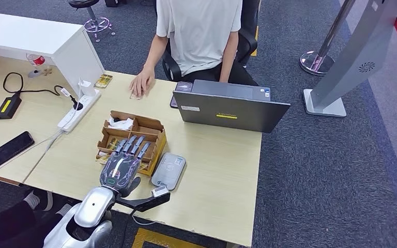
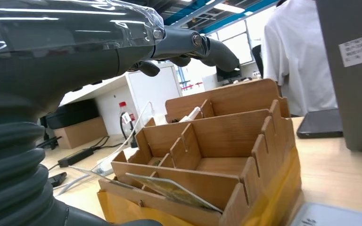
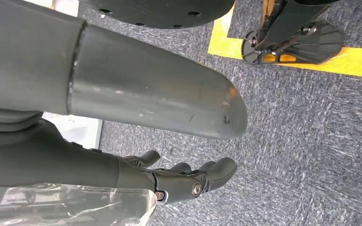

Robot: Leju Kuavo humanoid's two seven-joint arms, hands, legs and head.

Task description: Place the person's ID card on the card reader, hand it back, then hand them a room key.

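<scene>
The robot's left arm [image 1: 90,209] is a rounded silver shell, ending in a dark grey left hand [image 1: 121,166] with slim metallic blue-grey fingers [image 1: 134,145] and a small green marking on its back. At the wrist sit a grey ribbed cover [image 2: 12,169] and a clear glossy plastic shield [image 2: 75,19]. The right hand [image 3: 179,179] is dark grey, with a thick smooth thumb [image 3: 155,94], silver screws at the fingers' hinges and crinkled clear film near the wrist.
</scene>
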